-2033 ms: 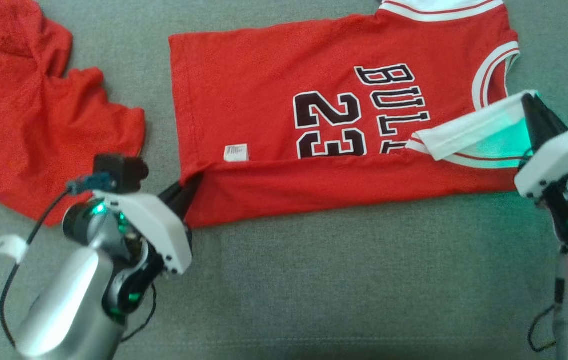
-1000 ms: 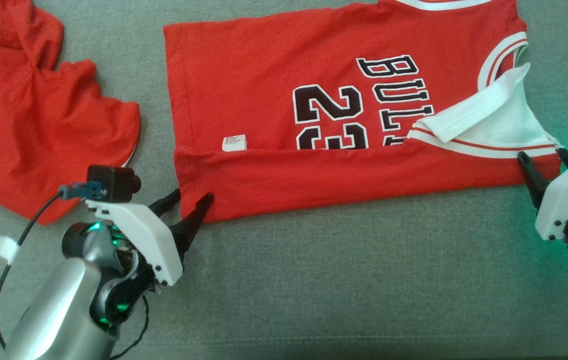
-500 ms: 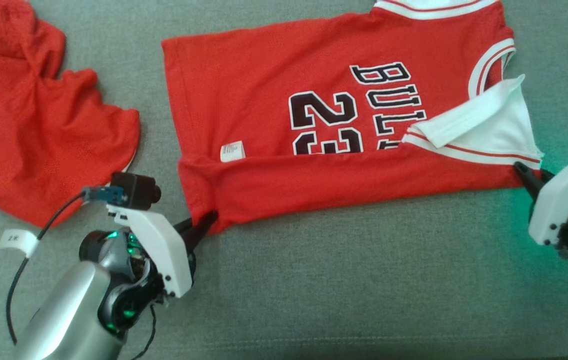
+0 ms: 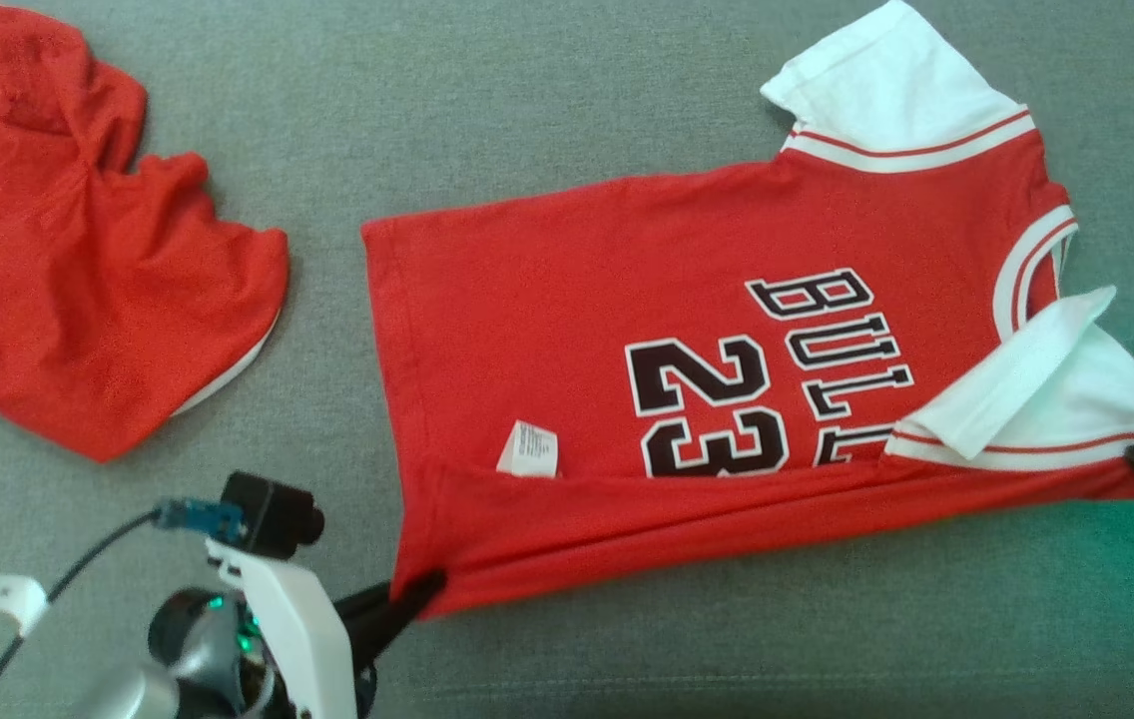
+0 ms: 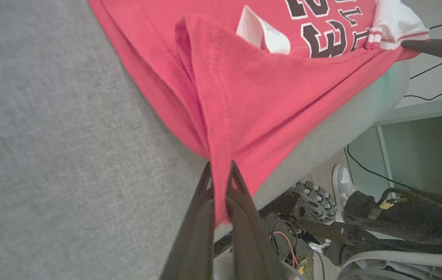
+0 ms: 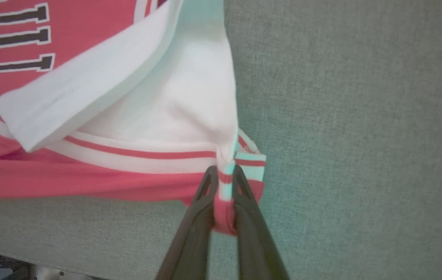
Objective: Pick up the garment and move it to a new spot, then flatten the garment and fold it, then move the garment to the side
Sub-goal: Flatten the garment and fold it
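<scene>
Both my pincers are clamped on the red jersey (image 4: 627, 300). My left pincer (image 5: 219, 173) bites the near corner of the hem, with red cloth squeezed tight inside it. My right pincer (image 6: 223, 171) bites the striped band where the white sleeve (image 6: 158, 89) meets the red body, at the other near corner.

The jersey lies on the grey cushion (image 4: 727, 639), number side up. Its near edge is folded over in a long strip that runs from one pincer to the other. A small white tag (image 4: 527, 449) pokes out at the fold line. The white sleeve is flipped back onto the letters. The other white sleeve (image 4: 886, 90) sticks out at the far edge.

A second red garment (image 4: 78, 270) lies crumpled to my left, apart from the jersey, with a grey gap between them. A band of open cushion runs between the folded strip and the cushion's front edge. More open cushion lies past the hem, at the far side.
</scene>
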